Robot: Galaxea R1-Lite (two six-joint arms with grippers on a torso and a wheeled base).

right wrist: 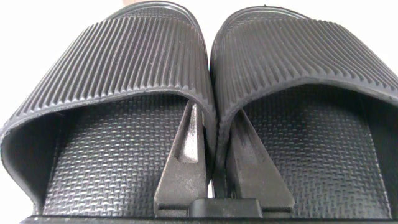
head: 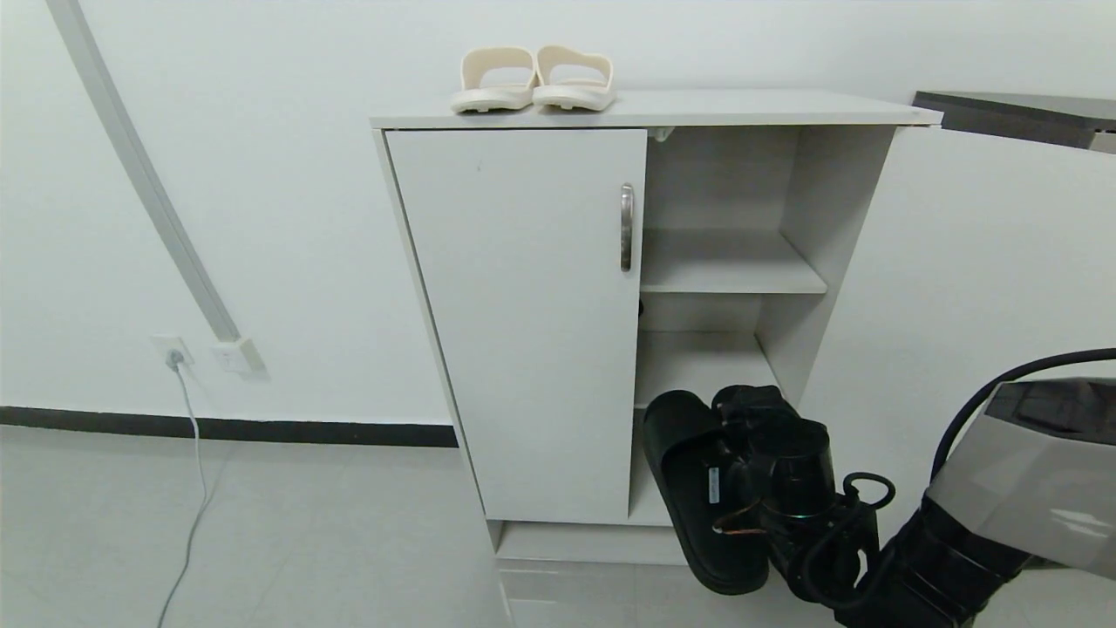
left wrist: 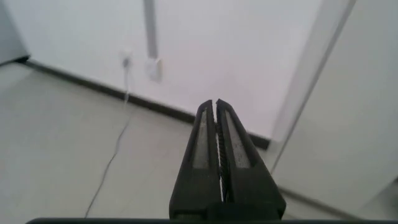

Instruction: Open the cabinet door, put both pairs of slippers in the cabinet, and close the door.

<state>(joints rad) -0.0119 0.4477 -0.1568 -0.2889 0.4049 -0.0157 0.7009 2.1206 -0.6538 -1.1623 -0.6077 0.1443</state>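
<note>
The white cabinet (head: 741,108) has its left door (head: 523,331) closed and its right door (head: 985,279) swung wide, baring the shelves (head: 732,262). A pair of beige slippers (head: 534,80) sits on the cabinet top. My right gripper (right wrist: 216,112) is shut on the pair of black slippers (head: 702,488) (right wrist: 149,68), one finger inside each slipper, pinching the adjoining strap walls together. The black pair hangs tilted at the mouth of the lower compartment, heels out over the floor. My left gripper (left wrist: 216,106) is shut and holds nothing, above the floor left of the cabinet.
A metal handle (head: 626,227) is on the closed door. A wall socket with a grey cable (head: 174,353) and a slanted grey conduit (head: 131,148) are at the left. A dark grey surface (head: 1020,109) stands behind the open door. Open floor lies to the left.
</note>
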